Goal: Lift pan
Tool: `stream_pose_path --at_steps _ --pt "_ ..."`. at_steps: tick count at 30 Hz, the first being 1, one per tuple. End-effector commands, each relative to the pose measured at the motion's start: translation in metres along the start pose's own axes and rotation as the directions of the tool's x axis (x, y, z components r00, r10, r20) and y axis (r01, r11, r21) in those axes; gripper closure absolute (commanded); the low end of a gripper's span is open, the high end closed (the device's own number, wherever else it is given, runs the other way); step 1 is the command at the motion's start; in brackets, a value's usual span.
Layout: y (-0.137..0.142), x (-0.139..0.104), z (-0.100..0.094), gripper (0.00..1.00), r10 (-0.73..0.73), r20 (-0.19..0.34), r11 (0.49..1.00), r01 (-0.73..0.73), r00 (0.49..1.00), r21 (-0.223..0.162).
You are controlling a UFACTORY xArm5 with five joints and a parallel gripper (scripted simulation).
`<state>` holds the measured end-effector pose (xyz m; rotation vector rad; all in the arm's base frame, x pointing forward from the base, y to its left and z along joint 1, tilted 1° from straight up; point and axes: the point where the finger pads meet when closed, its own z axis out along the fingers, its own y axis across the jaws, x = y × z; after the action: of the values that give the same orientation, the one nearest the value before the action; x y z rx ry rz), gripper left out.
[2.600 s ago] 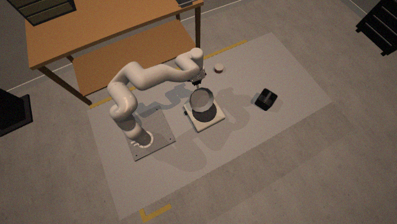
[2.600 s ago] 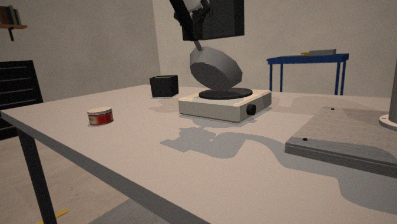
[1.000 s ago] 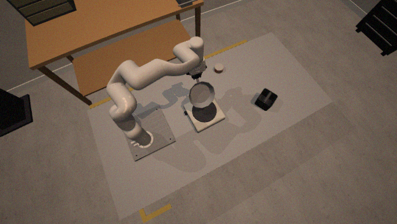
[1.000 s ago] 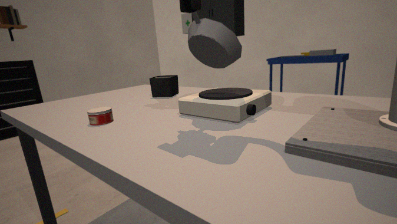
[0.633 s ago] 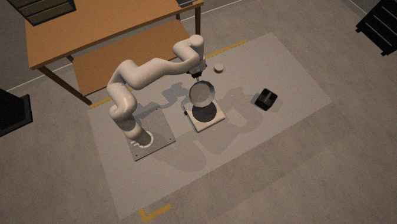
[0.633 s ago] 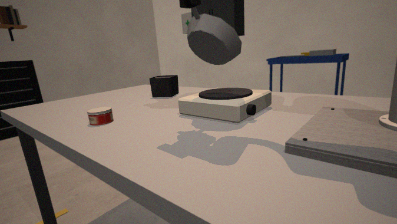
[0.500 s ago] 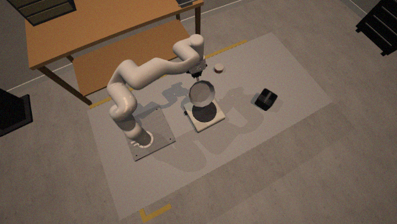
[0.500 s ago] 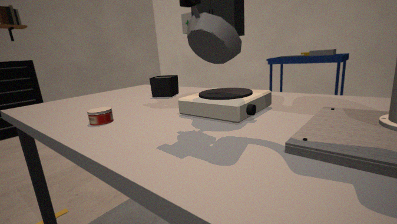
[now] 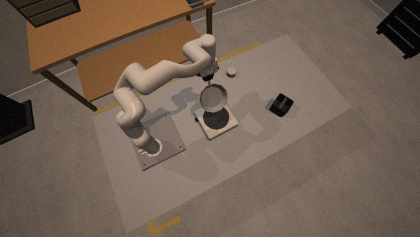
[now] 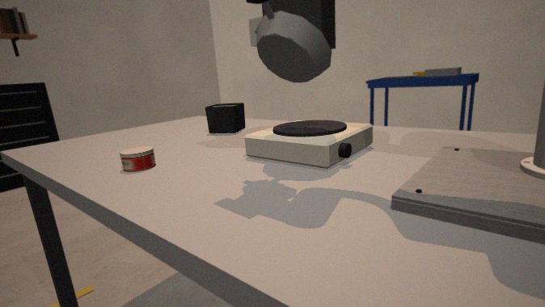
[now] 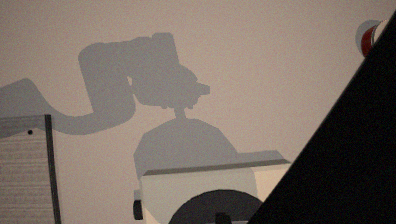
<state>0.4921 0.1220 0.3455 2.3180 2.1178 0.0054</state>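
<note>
Below the wrist, gripper (image 9: 208,78) is clamped on the pan's handle, with the pan (image 9: 213,98) hanging from it toward the hot plate side, tilted so the underside shows in the exterior view. Pan sits well above the hot plate (image 10: 309,142), nothing touching. Judgement: height looks sufficient, remaining job is holding still. Fingers and handle are cropped in the exterior view; wrist view is half blocked by a dark shape, showing mostly shadows.

Pan (image 10: 293,50) high above hot plate (image 10: 309,142)
</note>
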Motion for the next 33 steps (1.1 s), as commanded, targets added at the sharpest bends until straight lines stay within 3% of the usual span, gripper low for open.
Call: stream_pose_path --at_steps 1,33 --pt "0.001 0.0 -0.005 1.0 0.0 -0.002 1.0 0.0 1.0 -0.006" --pt "0.0 0.0 -0.016 1.0 0.0 -0.002 1.0 0.0 1.0 -0.006"
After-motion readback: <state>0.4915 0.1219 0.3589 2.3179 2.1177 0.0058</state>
